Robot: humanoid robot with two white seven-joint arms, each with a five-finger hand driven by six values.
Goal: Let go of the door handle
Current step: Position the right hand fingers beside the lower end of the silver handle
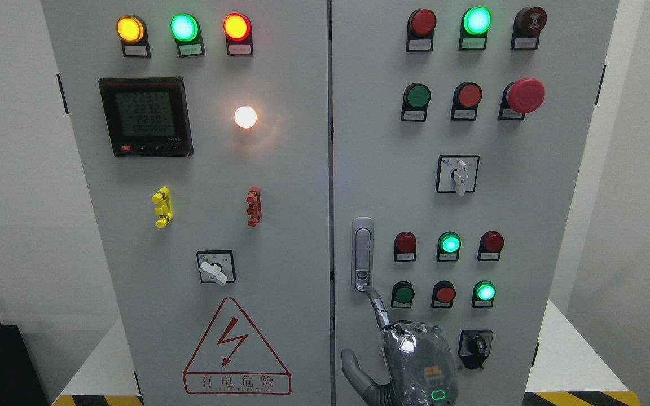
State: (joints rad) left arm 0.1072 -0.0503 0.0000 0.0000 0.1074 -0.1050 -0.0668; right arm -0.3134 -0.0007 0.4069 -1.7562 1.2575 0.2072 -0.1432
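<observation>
the door handle (362,254) is sitting upright and flush in its silver housing at the left edge of the cabinet's right door (556,186), just right of the seam. we are seeing our right hand (415,355) coming up from the bottom edge with one finger (374,301) stretched up to touch the handle's lower end near the keyhole; the thumb is hanging apart, and nothing is being gripped. to release the handle, we are judging it best to be pressing that finger onto its lower end, away from the green button (403,294) just beside it. the left hand is not showing.
</observation>
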